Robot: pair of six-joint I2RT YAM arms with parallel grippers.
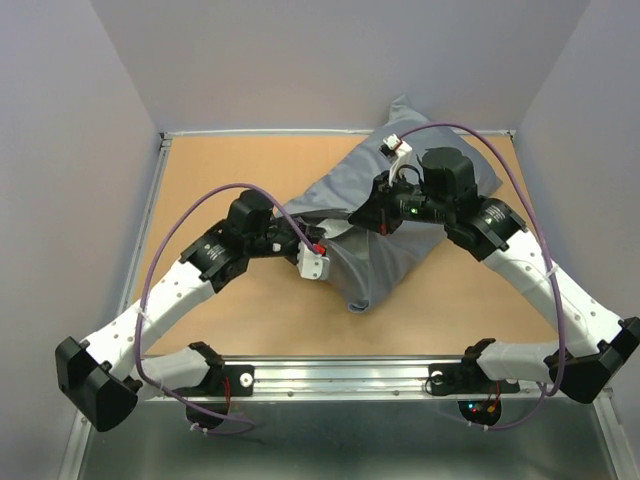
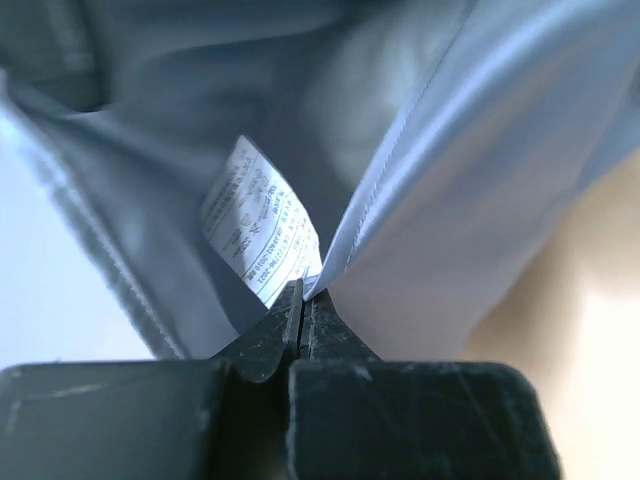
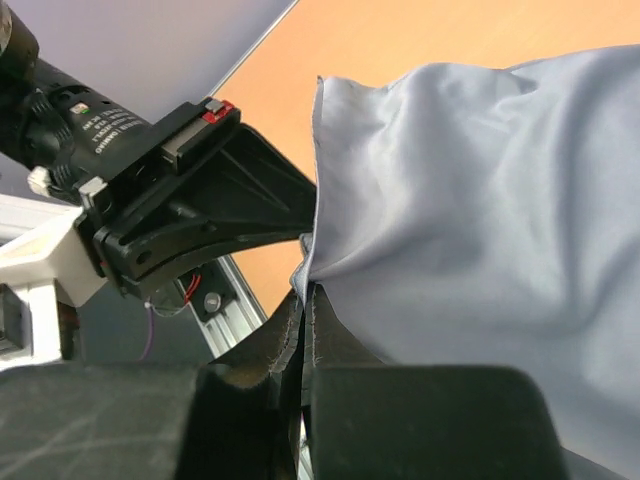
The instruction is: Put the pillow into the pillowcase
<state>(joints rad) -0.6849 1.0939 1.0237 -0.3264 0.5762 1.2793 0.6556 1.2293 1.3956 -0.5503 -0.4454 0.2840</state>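
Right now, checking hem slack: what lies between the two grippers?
Only a short run of the pillowcase hem, which the left gripper and right gripper both pinch; the right wrist view shows it.

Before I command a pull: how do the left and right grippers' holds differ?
The left gripper pinches the pillowcase hem beside a white care label; the right gripper pinches a cloth edge with no label in view. The left gripper reaches in from the left, the right gripper from the right. Both are shut on pillowcase fabric.
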